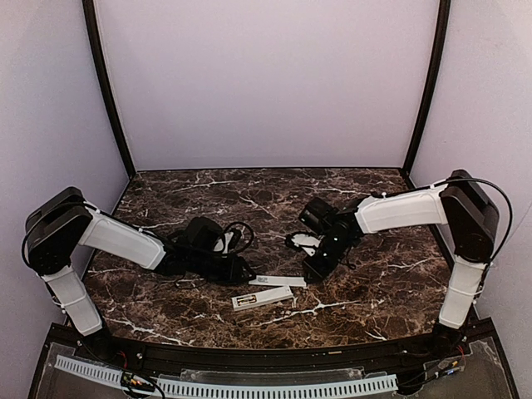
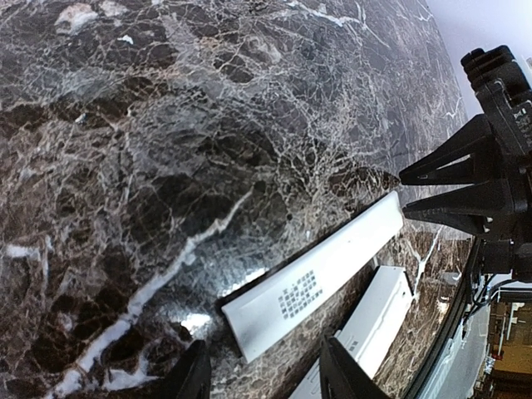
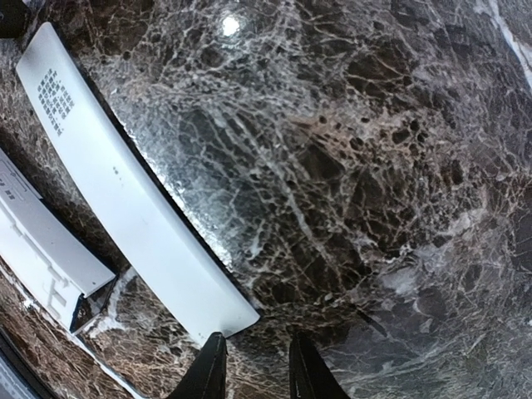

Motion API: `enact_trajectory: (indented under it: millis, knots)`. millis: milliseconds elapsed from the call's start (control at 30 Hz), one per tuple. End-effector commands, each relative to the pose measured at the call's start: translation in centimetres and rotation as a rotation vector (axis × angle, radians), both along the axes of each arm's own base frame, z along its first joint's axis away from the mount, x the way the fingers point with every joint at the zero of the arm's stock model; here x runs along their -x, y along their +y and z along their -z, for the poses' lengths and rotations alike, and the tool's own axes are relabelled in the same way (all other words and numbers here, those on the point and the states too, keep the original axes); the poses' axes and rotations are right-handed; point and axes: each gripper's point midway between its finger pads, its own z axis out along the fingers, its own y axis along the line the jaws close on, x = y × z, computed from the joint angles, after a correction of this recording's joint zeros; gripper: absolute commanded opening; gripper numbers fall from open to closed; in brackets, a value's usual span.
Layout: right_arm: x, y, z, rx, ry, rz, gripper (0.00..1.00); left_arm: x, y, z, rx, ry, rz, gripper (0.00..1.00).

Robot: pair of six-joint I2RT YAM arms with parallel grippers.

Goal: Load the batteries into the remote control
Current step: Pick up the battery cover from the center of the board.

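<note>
The white remote control lies near the front edge, back side up. A small dark and gold-yellow patch at its left end looks like the batteries in the compartment. The thin white cover strip with grey print lies just behind the remote. My left gripper is low at the strip's left end, open and empty; its view shows the strip and the remote. My right gripper is low at the strip's right end, narrowly open and empty, above the strip's end; the remote is further left.
Dark marble table with purple walls behind and at both sides. Black cables loop from the left gripper above the table. The right gripper's fingers show in the left wrist view beyond the strip's far end.
</note>
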Motion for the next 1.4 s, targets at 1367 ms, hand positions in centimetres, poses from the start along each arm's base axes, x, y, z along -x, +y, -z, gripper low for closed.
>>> enact_trajectory:
  millis: [1367]
  knots:
    - [0.0,0.0,1.2,0.133,-0.062,-0.034,0.21,-1.7,-3.3,-2.3,0.293,-0.01,0.055,0.1]
